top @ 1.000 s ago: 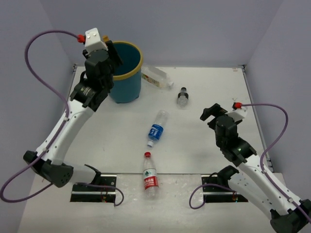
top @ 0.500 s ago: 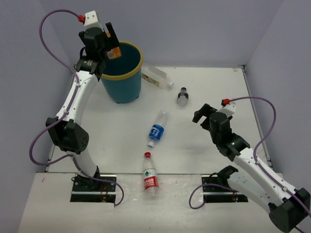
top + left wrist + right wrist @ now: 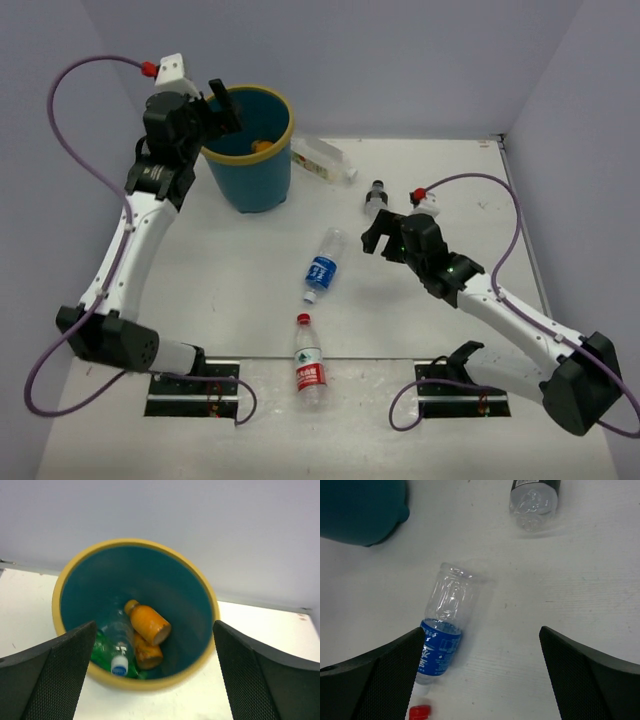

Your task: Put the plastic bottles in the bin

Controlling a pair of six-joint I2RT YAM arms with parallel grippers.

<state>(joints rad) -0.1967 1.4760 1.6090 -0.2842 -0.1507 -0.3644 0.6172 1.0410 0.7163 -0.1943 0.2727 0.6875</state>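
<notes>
The teal bin (image 3: 252,178) with a yellow rim stands at the back left. My left gripper (image 3: 222,108) hangs open over its left rim, holding nothing. The left wrist view looks down into the bin (image 3: 185,592): two orange bottles (image 3: 147,624), a green bottle (image 3: 101,652) and a clear bottle (image 3: 118,639) lie at the bottom. My right gripper (image 3: 378,236) is open above the table, just right of the blue-labelled bottle (image 3: 322,264). That bottle (image 3: 444,625) lies by my left finger (image 3: 385,675). Out on the table lie a red-labelled bottle (image 3: 309,366), a dark-capped bottle (image 3: 376,198) and a clear bottle (image 3: 322,160).
The table is walled at the back and on both sides. The clear bottle lies close against the bin's right side. Both arm bases sit on black plates (image 3: 195,392) at the near edge. A purple cable (image 3: 85,70) loops from each wrist.
My left gripper has opened over the bin, and the orange bottle it held now lies inside. My right arm has swung left and forward to the blue-labelled bottle.
</notes>
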